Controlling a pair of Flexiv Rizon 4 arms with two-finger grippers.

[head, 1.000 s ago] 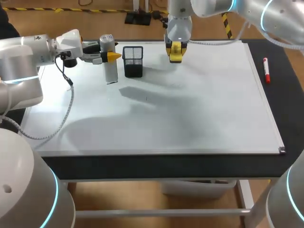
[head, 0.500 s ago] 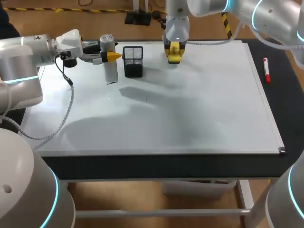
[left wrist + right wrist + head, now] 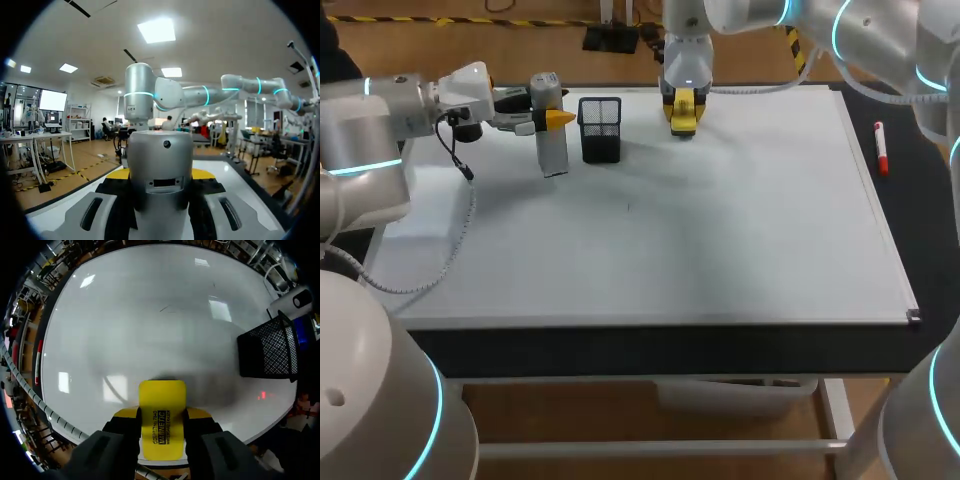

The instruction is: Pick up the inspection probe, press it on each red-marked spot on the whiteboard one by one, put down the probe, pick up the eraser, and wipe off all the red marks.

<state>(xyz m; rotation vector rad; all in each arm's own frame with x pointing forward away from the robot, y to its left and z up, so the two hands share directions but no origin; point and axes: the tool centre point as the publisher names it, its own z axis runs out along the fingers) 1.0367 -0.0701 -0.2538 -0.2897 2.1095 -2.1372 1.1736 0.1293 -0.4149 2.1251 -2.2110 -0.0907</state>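
1. Black worktop [image 3: 925, 230], carrying all below.
2. White rectangular whiteboard [image 3: 740, 240], lying flat. We find no red mark on it, only a faint dark fleck near the middle.
3. Grey cylindrical inspection probe [image 3: 551, 145], upright at the board's far left, long axis vertical, lower end at the board. Our left pincer [image 3: 550, 115] is clamped on its upper part.
4. Black mesh holder [image 3: 600, 130], just beside the probe.
5. Yellow block eraser [image 3: 161, 412], gripped in our right pincer [image 3: 684, 112] at the board's far edge. Its long axis runs level across the fingers and its felt face points down at the board.
6. Red-capped white marker pen [image 3: 881, 148], on the worktop off the board's right edge.

Step in hand, as we judge it: setting the eraser down, the wiping done. The next move calls for opening our right pincer to release the eraser and then backing away.
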